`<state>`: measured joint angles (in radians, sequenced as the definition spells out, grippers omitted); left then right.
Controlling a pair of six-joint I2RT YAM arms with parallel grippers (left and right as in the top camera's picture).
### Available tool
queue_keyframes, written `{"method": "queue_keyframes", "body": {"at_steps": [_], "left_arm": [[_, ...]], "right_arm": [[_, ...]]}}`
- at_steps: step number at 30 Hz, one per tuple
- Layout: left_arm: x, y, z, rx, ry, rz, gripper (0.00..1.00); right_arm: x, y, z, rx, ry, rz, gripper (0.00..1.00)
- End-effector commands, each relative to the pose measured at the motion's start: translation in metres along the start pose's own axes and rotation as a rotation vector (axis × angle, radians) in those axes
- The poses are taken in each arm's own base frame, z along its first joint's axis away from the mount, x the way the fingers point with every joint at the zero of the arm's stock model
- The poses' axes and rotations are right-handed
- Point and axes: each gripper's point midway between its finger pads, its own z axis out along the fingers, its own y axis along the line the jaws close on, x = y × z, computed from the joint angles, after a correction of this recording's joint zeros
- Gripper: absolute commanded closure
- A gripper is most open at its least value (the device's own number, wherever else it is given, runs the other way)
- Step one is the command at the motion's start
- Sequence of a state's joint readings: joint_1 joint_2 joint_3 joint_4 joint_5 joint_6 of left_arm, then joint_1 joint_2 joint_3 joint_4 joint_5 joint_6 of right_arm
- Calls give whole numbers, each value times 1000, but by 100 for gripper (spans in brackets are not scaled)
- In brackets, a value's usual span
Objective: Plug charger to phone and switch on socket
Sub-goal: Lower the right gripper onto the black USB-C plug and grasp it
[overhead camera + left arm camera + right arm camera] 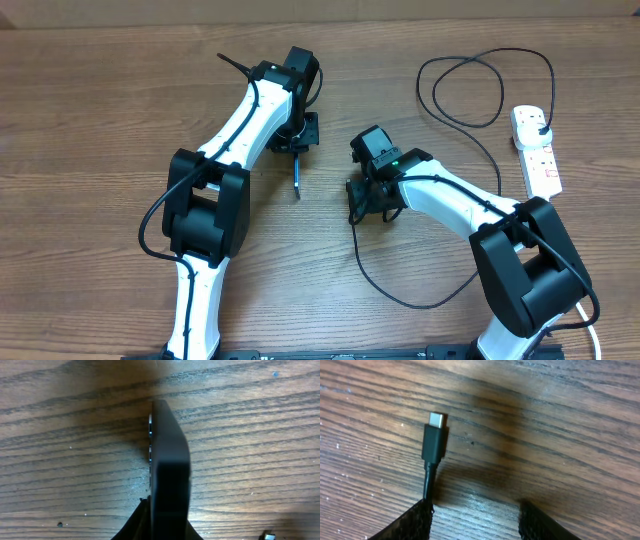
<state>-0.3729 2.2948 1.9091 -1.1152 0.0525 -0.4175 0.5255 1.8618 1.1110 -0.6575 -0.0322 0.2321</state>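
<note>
Currently grips the phone on edge in the closed left gripper, toward the middle of the tabletop, presumably to present the port end for sideways insertion. Shows the right gripper nearby with jaws apart, clamping nothing; places the charger tip on the table beyond the fingertips, likely staged for re-gripping. Locates the socket at the right edge, near the far corner, with the charger's plug already seated; switch state not readable
</note>
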Motion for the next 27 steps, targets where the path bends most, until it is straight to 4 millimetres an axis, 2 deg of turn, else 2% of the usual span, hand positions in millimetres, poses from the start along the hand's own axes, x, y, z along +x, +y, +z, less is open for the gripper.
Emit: {"method": "queue_keyframes", "body": {"at_steps": [1, 5, 8, 11, 14, 20, 27], "left_arm": [[8, -2, 8, 13, 37, -9, 86], [9, -2, 8, 13, 37, -10, 86], [8, -2, 8, 13, 37, -9, 86], [8, -2, 8, 13, 36, -9, 86], [8, -2, 8, 13, 37, -9, 86], [9, -19, 7, 108, 50, -7, 90], [7, -21, 6, 117, 42, -6, 90]], "right_arm": [[12, -10, 8, 41, 19, 8, 49], [19, -13, 12, 51, 33, 34, 51], [13, -11, 8, 43, 19, 21, 50], [-1, 5, 1, -24, -5, -34, 50], [-12, 8, -2, -33, -37, -35, 49], [-16, 12, -1, -43, -61, -42, 50], [-14, 16, 8, -45, -56, -54, 51]]}}
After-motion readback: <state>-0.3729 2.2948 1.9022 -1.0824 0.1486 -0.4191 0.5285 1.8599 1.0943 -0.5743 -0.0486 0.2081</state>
